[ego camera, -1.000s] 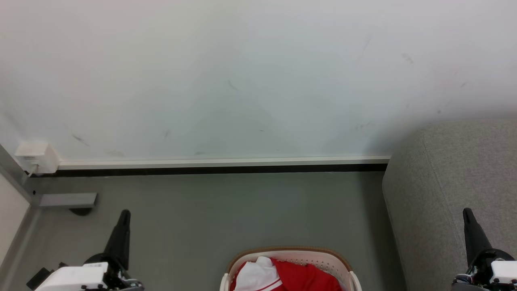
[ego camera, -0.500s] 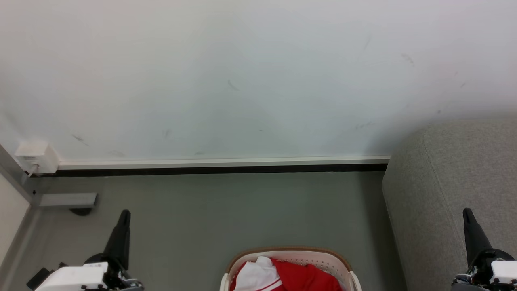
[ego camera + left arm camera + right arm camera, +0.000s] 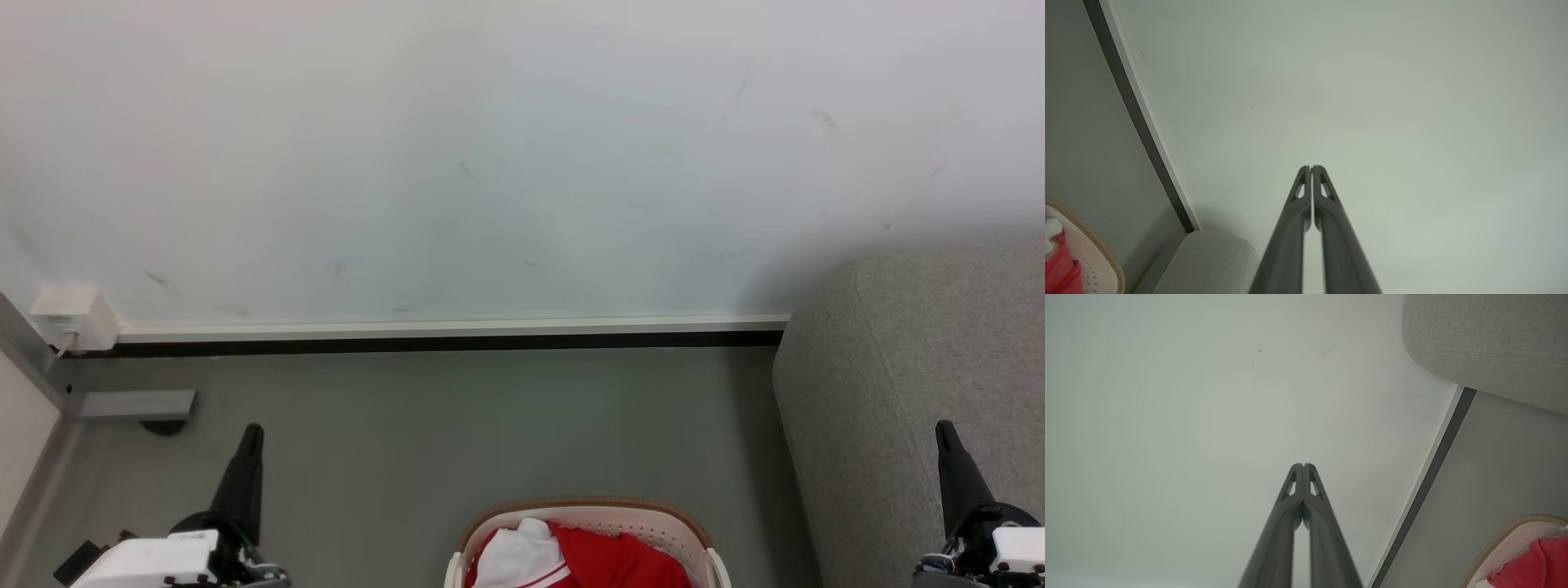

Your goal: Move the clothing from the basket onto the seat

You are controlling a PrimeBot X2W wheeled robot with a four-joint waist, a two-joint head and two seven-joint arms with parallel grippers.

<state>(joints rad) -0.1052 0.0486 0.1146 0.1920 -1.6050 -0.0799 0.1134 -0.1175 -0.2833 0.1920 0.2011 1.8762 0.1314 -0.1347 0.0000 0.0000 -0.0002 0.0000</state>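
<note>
A: Head view, lower edge: the basket stands on the grey floor, central between the two arms, with the clothing heaped inside it. The seat rises at the right, near the basket but apart from it. Which step is shown?

B: The opening one, by my reading. No garment lies on the visible part of the seat. The left gripper hangs at lower left and the right gripper at lower right, each well clear of the basket, fingers pointing toward the wall.

A: And the jaws?

B: Pressed together on both arms, with nothing between them; the left wrist view and the right wrist view each show the two dark fingers meeting at the tips against bare wall.

A: What does the next move call for?

B: Probably a bend forward, one gripper parted, then lowered onto the red fabric. How many garments the basket holds cannot be told, since only its far half is in frame; a white patch sits among the red.
</note>
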